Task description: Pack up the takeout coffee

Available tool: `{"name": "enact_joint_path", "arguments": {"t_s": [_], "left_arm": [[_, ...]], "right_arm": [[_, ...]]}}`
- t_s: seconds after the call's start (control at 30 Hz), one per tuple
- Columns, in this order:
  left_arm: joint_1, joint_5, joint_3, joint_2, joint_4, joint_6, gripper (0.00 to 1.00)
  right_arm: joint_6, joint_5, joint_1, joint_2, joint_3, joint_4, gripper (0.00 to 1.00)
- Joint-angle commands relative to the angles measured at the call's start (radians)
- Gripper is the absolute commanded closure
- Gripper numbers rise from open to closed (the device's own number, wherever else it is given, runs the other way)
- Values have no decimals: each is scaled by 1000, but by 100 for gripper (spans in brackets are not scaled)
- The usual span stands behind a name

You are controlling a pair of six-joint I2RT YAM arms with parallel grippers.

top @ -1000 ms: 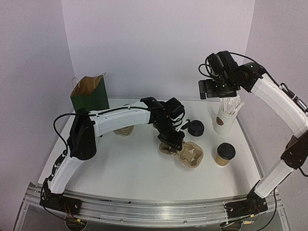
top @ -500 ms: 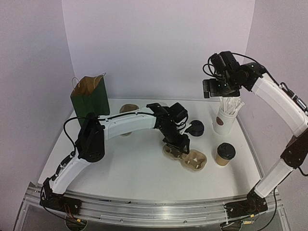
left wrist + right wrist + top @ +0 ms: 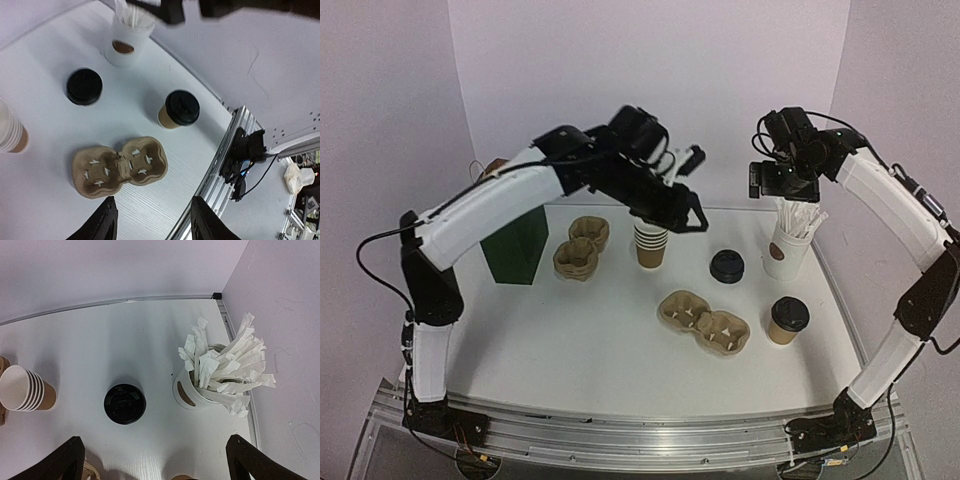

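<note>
White table (image 3: pixel 600 350) is seen, with the takeout coffee (image 3: pixel 788 320) stood at lower right, near the cup tray (image 3: pixel 705 322). Both the left gripper (image 3: pixel 152 222) and the right gripper (image 3: pixel 157 465) are held open and empty, high up. The cup could be knocked over and spilled if grabbed crookedly.

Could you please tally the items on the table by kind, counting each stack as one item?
Lidded takeout coffee: 1
Stack of lidless brown cups: 1
White cup of wrapped sticks: 1
Stack of black lids: 1
Single cup carrier: 1
Pile of cup carriers: 1
Green paper bag: 1
Total: 7
</note>
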State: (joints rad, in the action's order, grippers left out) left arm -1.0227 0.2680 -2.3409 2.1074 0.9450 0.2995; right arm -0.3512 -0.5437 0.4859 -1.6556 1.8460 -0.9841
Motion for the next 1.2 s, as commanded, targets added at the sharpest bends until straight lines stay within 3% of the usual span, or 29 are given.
{"name": "enact_joint_path", "arguments": {"t_s": [0.0, 0.1, 0.23, 0.43, 0.6, 0.8, 0.97, 1.17], "left_arm": [[115, -143, -10, -189, 19, -4, 50], [201, -237, 60, -304, -79, 27, 40], [253, -479, 149, -436, -186, 41, 22], [317, -807, 93, -400, -38, 87, 11], [442, -812, 64, -338, 135, 115, 7], [492, -738, 150, -321, 136, 23, 2], [520, -722, 169, -250, 181, -15, 2], [593, -629, 276, -234, 111, -23, 5]], "right_arm": [[-73, 83, 1, -42, 29, 47, 2], [-89, 126, 2, -76, 42, 56, 2], [-87, 164, 2, -113, 75, 64, 2], [-77, 194, 2, -161, 131, 73, 3], [-74, 201, 2, -174, 130, 79, 2], [-59, 201, 3, -192, 149, 80, 3], [-43, 207, 2, -219, 188, 79, 3], [-28, 214, 2, -241, 215, 79, 2]]}}
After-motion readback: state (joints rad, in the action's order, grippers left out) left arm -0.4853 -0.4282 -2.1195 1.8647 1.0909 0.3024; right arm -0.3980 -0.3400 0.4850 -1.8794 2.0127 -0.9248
